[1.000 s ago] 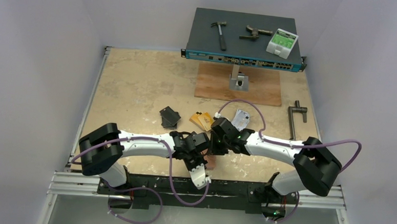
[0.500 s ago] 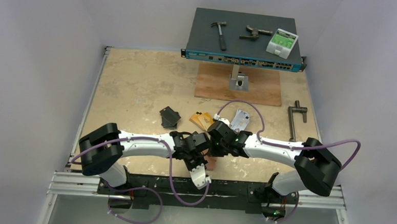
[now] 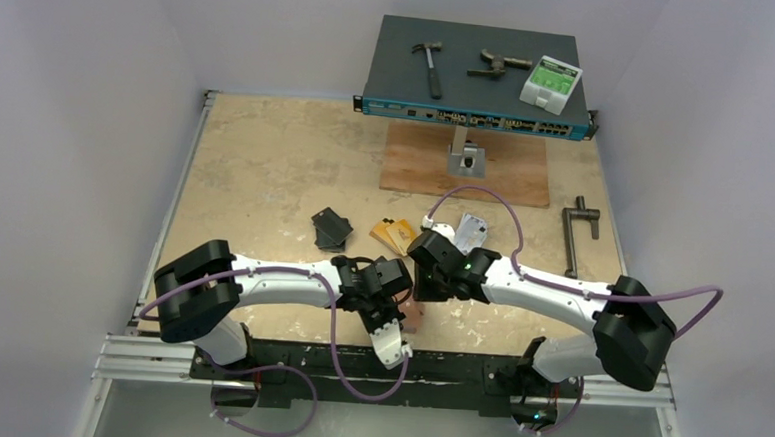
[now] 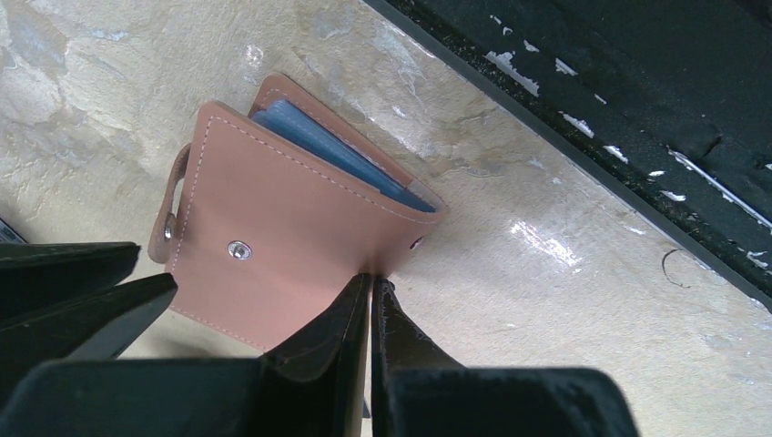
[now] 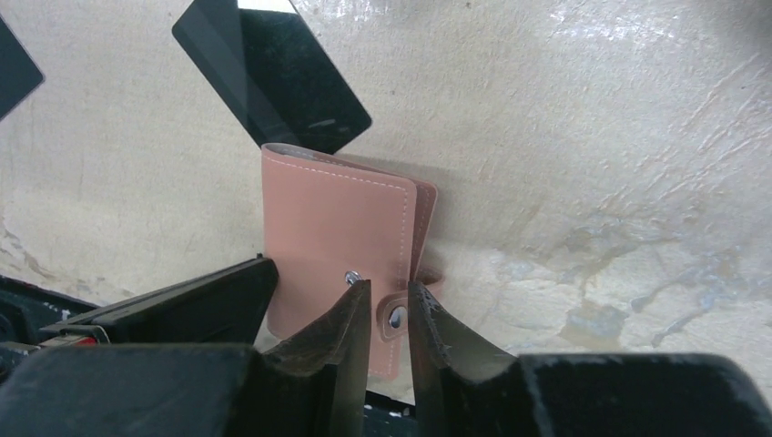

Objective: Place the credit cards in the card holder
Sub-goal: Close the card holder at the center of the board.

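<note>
Grip change: right jaws have just parted around the card holder's (image 5: 337,228) snap tab (image 5: 398,317); left jaws clench its edge.

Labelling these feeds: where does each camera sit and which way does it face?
Top external: above, behind the bases, looking down on the table; both arms show.
Left wrist: on that arm, looking down past the shut left end effector at the card holder.
Right wrist: on that arm, looking down past the parted right end effector at the snap tab.
Shared: the card holder, both wrist views.
</note>
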Tool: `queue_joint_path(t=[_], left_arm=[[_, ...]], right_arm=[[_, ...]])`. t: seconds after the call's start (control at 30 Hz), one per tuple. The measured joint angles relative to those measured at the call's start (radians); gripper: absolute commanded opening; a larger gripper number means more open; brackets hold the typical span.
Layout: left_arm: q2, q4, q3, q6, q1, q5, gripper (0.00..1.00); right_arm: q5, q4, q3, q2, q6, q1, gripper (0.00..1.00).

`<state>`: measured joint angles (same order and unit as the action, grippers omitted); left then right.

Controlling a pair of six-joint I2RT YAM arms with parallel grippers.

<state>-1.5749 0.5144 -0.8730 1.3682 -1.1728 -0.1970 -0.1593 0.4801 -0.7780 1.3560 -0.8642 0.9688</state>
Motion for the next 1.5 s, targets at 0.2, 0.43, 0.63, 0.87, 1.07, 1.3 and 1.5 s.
queue_joint_path(t=[0.2, 0.43, 0.63, 0.87, 1.07, 1.3, 1.5], left_arm=[[0.0, 0.0, 0.0, -0.007, 0.0, 0.0, 0.03], [-0.005, 0.005, -0.008, -0.015, 0.0, 0.0, 0.03], [-0.009, 0.012, -0.014, -0.019, 0.0, 0.0, 0.03], [-0.01, 0.014, -0.016, -0.022, 0.0, 0.001, 0.03], [-0.013, 0.018, -0.019, -0.023, 0.0, 0.001, 0.03], [-0.013, 0.018, -0.019, -0.023, 0.0, 0.001, 0.03], [-0.013, 0.019, -0.02, -0.023, 0.0, 0.001, 0.02]], right_arm=[[-0.008, 0.071, -0.041, -0.003, 0.028, 0.0, 0.23], [-0.006, 0.1, -0.09, 0.042, 0.06, 0.0, 0.21], [-0.007, 0.13, -0.095, 0.085, 0.075, 0.0, 0.2], [-0.006, 0.159, -0.095, 0.081, 0.08, 0.0, 0.15], [0.0, 0.169, -0.095, 0.08, 0.081, 0.0, 0.18], [0.005, 0.212, -0.095, 0.039, 0.08, 0.0, 0.03], [0.019, 0.216, -0.095, 0.03, 0.078, 0.0, 0.13]])
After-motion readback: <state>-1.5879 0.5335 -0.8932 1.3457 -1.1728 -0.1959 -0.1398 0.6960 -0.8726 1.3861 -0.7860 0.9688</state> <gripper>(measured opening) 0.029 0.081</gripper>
